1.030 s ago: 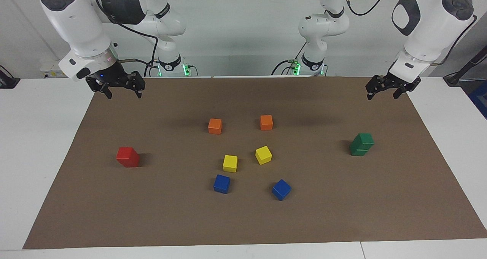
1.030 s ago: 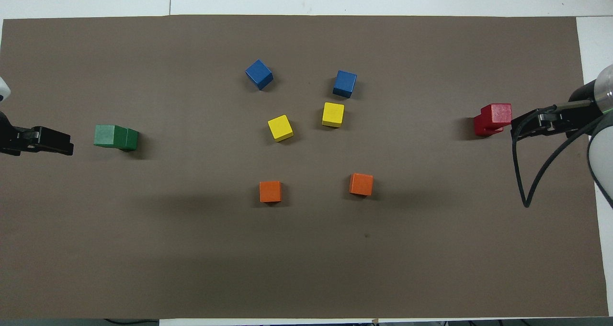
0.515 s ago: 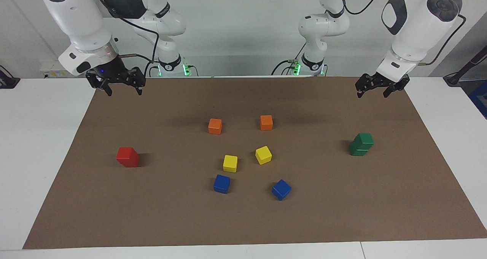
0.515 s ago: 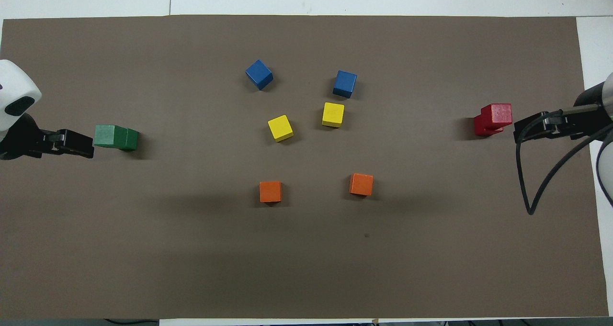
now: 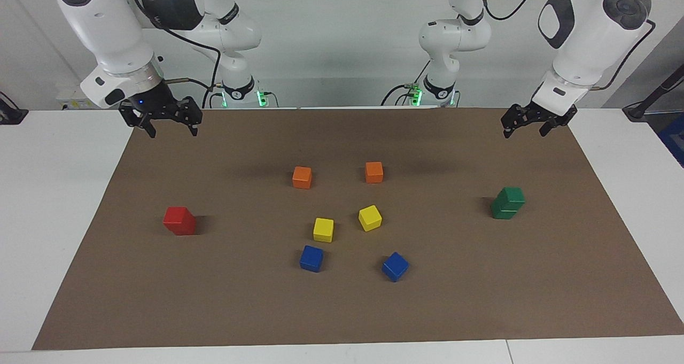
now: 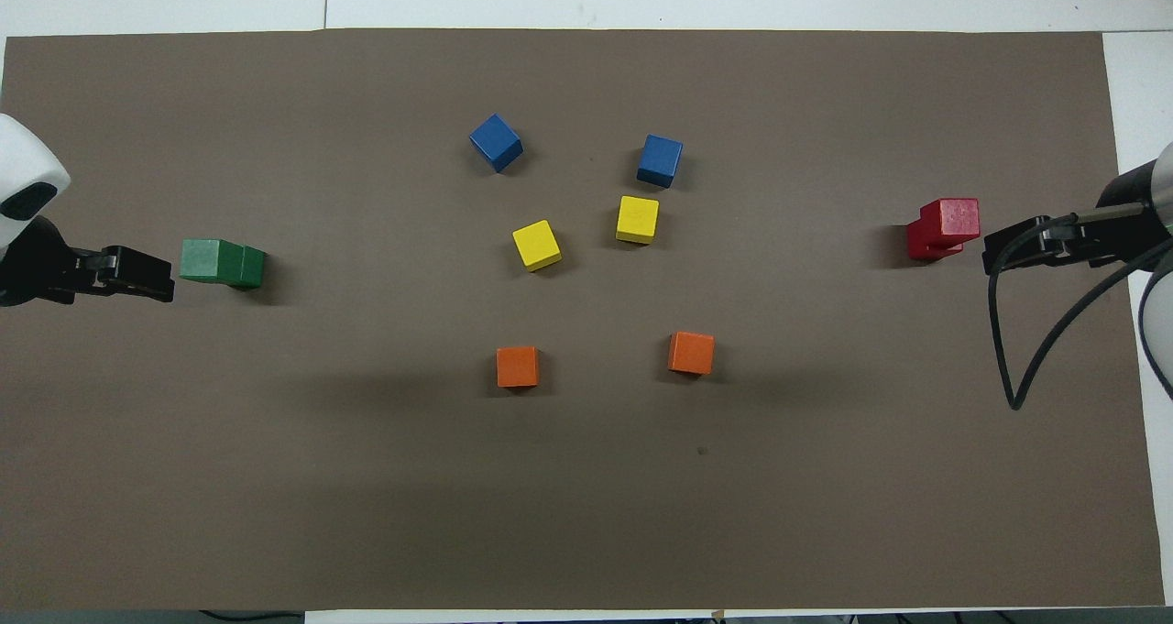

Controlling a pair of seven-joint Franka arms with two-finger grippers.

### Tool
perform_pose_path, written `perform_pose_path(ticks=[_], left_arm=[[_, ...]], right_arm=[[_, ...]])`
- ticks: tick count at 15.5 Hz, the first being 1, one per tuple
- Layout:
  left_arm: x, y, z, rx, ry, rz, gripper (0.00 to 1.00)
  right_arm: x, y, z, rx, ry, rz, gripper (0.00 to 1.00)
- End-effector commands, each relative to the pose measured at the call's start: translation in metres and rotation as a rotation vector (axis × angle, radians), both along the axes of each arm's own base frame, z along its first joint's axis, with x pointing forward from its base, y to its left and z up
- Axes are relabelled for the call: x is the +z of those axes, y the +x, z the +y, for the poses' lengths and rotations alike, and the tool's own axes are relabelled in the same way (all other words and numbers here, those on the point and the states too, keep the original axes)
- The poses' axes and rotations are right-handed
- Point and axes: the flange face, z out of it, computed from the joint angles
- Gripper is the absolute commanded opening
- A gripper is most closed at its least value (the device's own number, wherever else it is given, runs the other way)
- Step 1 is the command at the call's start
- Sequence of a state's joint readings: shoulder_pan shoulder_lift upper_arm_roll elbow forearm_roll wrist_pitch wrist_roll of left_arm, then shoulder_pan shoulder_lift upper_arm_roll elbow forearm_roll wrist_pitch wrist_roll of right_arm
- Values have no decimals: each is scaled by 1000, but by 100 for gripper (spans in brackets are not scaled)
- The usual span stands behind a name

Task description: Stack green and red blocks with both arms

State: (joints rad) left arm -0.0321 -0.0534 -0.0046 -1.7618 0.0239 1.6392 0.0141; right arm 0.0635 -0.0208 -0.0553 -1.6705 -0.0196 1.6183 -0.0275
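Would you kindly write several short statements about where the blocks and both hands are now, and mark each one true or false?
1. The two green blocks are stacked one on the other. True.
2. The right hand holds a red block. False: it is open and empty, raised above the mat's corner.
3. The red blocks are stacked, the upper one offset. True.
4. The left hand touches the green stack. False: it hangs apart from it.
5. The orange blocks are stacked. False: they sit apart.

White jointed arms; grey caps; black cables
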Motion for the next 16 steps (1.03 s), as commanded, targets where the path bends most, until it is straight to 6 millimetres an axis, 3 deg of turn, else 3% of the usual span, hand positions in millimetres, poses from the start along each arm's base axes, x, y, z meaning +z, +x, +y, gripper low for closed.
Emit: perform_pose_path(ticks=[1, 8, 10, 16], left_arm=[[24, 1, -3, 12, -1, -25, 100], [28, 1, -5, 13, -1, -34, 100], [43, 3, -7, 13, -8, -49, 100], [41, -2, -7, 11, -9, -37, 100]], right_arm=[[2, -5, -3, 3, 20, -34, 100], [4, -5, -3, 3, 20, -37, 100], [2, -5, -3, 2, 19, -36, 100], [2, -5, -2, -1, 19, -36, 100]])
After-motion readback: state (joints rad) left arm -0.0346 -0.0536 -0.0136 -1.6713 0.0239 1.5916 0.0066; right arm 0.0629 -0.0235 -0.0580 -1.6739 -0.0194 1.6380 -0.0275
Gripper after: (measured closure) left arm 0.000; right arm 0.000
